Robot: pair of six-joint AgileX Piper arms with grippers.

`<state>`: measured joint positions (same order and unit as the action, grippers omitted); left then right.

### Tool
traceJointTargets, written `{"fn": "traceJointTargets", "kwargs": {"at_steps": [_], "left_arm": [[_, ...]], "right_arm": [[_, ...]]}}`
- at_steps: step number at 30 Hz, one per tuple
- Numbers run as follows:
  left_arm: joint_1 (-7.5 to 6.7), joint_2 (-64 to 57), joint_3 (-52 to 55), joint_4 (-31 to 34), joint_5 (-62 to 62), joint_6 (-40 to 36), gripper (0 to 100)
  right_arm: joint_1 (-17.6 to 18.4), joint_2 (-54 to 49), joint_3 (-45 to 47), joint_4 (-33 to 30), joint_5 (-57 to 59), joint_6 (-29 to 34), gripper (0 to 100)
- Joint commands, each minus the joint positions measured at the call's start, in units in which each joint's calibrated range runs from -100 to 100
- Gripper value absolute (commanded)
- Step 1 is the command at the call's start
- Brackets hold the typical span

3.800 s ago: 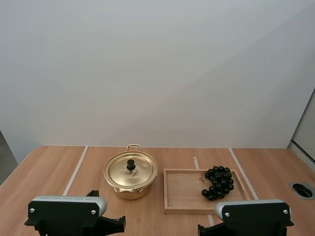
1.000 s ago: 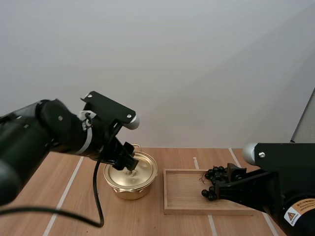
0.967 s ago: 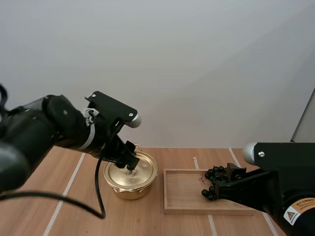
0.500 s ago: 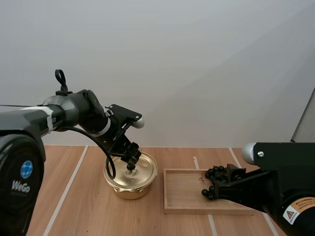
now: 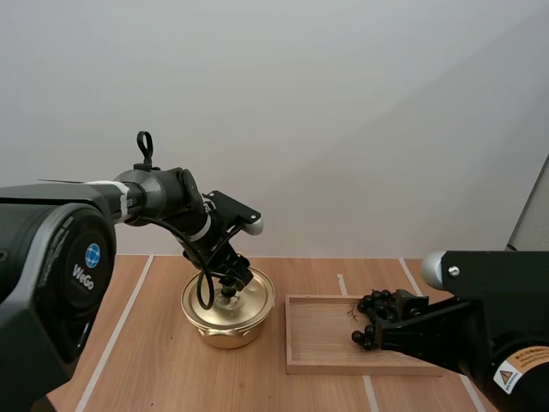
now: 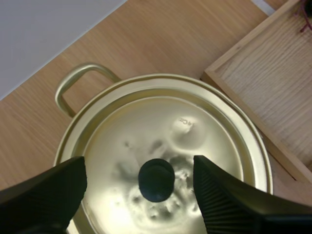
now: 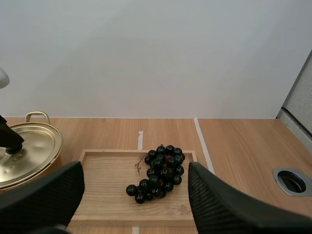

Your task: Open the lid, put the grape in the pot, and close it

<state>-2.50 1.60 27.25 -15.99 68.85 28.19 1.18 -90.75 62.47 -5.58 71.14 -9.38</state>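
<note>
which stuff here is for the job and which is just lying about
For the job: pot, lid, grapes, left gripper (open, over the lid), right gripper (open, facing the grapes).
Lying about: tray under the grapes, grommet in the table.

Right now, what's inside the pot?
Cannot tell: the lid sits on the pot, covering the inside. Left gripper stands open over the knob. The grapes lie on the wooden tray.

lid (image 5: 250, 302) on pot (image 5: 227, 336), grapes (image 7: 158, 171) (on tray (image 7: 105, 187)) right
</note>
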Motion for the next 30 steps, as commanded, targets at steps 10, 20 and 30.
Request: {"fn": "traceJointTargets", "kwargs": {"at_steps": [10,20,30], "left_arm": [[-0.17,3.0,-0.6,0.4,-0.3,-0.7,100],[-0.17,0.8,-2.2,-2.3,9.2,-0.8,0],[-0.17,-18.1,-3.0,-2.3,9.9,-0.8,0]], "right_arm": [[-0.2,0.1,-0.4,-0.5,0.2,0.1,100],[-0.2,0.1,-0.4,-0.6,0.2,0.8,100],[-0.2,12.5,-0.4,-5.8,-7.4,6.9,100]]}}
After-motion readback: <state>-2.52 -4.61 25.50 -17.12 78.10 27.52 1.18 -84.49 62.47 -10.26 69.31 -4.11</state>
